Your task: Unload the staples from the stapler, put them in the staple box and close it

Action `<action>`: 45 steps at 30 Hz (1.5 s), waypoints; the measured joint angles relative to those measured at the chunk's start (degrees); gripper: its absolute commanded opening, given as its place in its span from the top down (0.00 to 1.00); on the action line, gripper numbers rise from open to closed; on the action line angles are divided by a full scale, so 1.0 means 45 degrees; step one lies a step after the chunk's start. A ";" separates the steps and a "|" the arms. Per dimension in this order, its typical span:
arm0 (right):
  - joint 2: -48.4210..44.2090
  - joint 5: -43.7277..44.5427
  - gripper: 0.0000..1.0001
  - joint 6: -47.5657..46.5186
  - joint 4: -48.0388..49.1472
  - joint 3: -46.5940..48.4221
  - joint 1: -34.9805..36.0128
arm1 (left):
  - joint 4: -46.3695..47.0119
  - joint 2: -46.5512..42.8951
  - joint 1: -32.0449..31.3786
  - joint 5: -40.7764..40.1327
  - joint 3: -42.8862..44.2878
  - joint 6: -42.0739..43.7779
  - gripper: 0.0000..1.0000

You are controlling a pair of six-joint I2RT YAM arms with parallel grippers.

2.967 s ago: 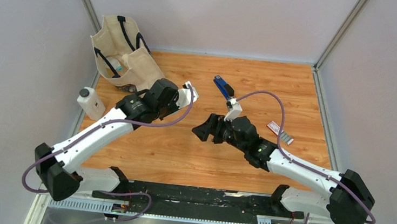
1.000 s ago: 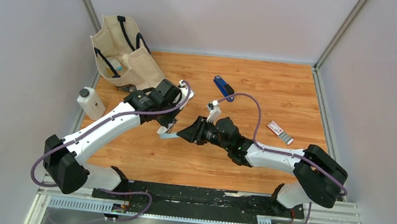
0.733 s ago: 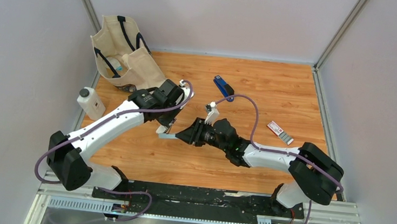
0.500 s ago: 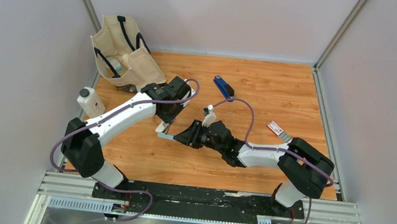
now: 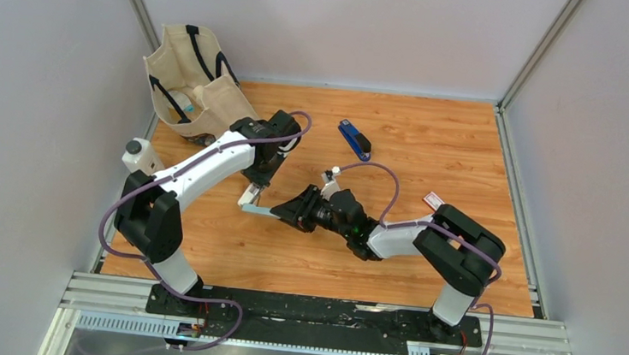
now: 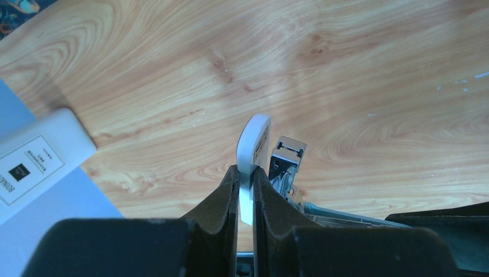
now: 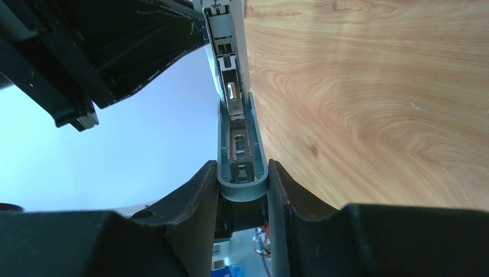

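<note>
A white and grey stapler [image 5: 258, 209] hangs opened above the wood table between my two grippers. My left gripper [image 5: 251, 194] is shut on its white top cover [image 6: 254, 144]. Beside that cover hangs the metal magazine [image 6: 285, 164]. My right gripper [image 5: 288, 213] is shut on the grey base [image 7: 242, 173], whose open channel [image 7: 228, 69] runs away from the camera. In the left wrist view the left gripper [image 6: 245, 176] pinches the cover edge-on, and in the right wrist view the right gripper [image 7: 242, 170] clamps the base's rounded end. The staples are hidden; I cannot make any out in the magazine.
A blue stapler [image 5: 355, 139] lies at the back of the table. A red-and-white box [image 5: 431, 200] peeks out behind the right arm. A cloth bag [image 5: 191, 81] stands at the back left, with a white bottle [image 5: 137, 153] at the left edge.
Over the last second the held stapler has drifted a little left and both arms' elbows have swung in toward the middle. The left grip is unchanged, but over the last three seconds the right gripper has closed on the base.
</note>
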 measured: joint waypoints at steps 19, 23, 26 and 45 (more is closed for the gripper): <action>0.2322 0.0083 1.00 0.6640 0.6183 -0.1933 -0.0860 | -0.0228 0.0651 0.0670 -0.0559 0.0389 -0.1447 1.00; 0.2113 0.0321 1.00 0.7077 0.6154 -0.2225 -0.0869 | -0.0321 0.0792 0.0593 -0.1049 -0.0029 -0.1394 1.00; 0.1953 0.0389 1.00 0.7164 0.5969 -0.2448 -0.0962 | -0.0461 0.1112 0.0733 -0.2118 -0.0423 -0.1073 1.00; 0.1967 0.1015 1.00 0.7412 0.5765 -0.2569 -0.1345 | -0.1059 0.0053 -0.0282 -0.4099 -0.1273 -0.0423 1.00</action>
